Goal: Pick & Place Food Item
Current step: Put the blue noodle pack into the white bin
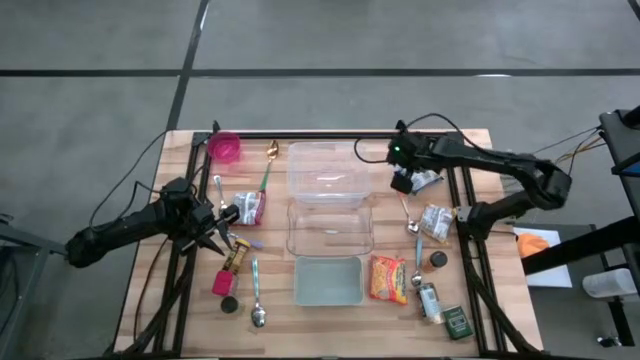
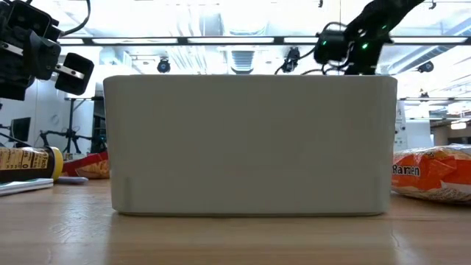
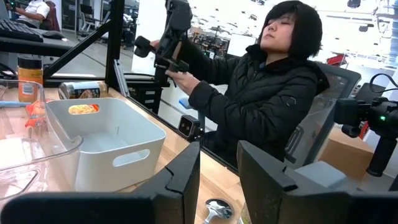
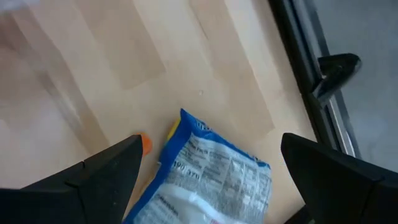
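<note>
A blue-and-white food packet point(image 1: 428, 180) point(image 4: 211, 174) lies flat on the wooden table at the far right, beside the clear containers. My right gripper point(image 1: 403, 183) point(image 4: 211, 155) hovers above it, slanting down, open wide, one finger on either side of the packet and apart from it. My left gripper point(image 1: 218, 240) point(image 3: 219, 174) waits at the table's left, pointing level across the table, open by a narrow gap with nothing between the fingers. An orange ramen packet point(image 1: 388, 278) point(image 2: 434, 173) lies to the right of the white bin point(image 1: 328, 280) point(image 2: 250, 143).
Two clear containers point(image 1: 325, 170) point(image 1: 330, 228) stand in the middle, behind the white bin. A red packet point(image 1: 250, 208), a pink cup point(image 1: 225, 147), a bottle point(image 1: 236, 257), spoons, another packet point(image 1: 437, 222) and a green tin point(image 1: 458, 322) lie around. A person point(image 3: 273, 93) sits beyond the table.
</note>
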Controlling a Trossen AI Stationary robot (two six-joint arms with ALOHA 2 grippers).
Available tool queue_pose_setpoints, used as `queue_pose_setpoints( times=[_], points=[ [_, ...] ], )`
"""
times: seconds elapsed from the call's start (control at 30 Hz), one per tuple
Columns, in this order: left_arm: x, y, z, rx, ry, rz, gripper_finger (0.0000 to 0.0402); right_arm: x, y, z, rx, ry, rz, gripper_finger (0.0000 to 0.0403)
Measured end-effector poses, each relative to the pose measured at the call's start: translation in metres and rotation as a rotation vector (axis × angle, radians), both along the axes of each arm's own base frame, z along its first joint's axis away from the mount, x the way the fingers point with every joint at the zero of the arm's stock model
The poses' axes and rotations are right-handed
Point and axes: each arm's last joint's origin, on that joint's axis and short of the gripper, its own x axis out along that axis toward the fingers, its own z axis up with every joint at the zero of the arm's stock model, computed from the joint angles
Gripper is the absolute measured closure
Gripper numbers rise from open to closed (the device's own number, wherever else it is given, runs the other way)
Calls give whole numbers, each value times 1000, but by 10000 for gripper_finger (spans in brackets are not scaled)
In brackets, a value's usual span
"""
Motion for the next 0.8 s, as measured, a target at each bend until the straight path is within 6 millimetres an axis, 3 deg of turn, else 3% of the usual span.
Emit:
queue_pose_setpoints(
  times=[0.27,0.8],
  points=[
    [0,0,0,0,0,0,291,15,-21,-21,62,100,31,22],
    [0,0,0,0,0,0,291,5,-57,-55,162,135,-14,22]
  ],
)
